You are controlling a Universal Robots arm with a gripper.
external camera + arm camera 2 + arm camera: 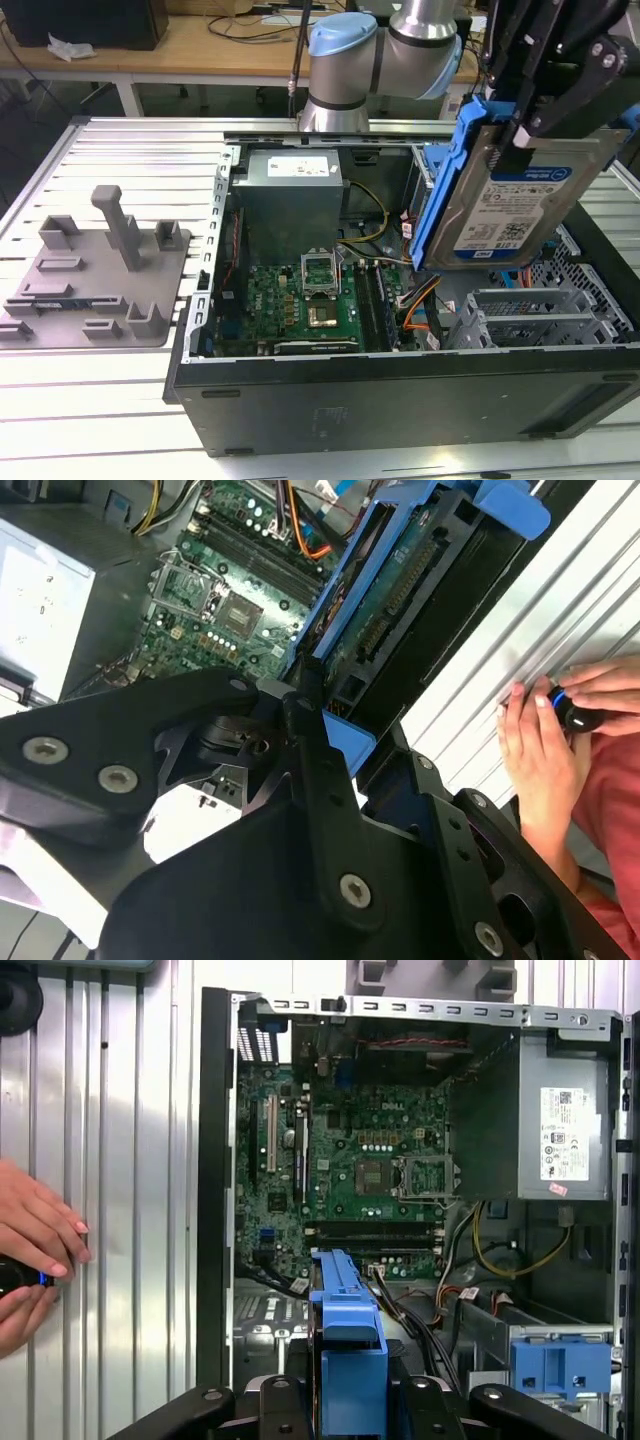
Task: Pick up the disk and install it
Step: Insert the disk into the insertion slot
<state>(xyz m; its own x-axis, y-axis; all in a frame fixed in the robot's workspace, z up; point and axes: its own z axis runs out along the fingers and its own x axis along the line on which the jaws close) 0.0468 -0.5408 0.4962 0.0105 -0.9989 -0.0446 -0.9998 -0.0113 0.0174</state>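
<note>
We find the gripper half open, holding the upper edge of the disk. The disk hangs tilted in the air above the open computer case, over the end of the case at the exterior view's right. In both wrist views the disk appears edge-on, with the motherboard below it. The power supply sits inside the case. A grey fixture plate lies on the slatted table at the exterior view's left. A person's hand rests on the table beside the case.
</note>
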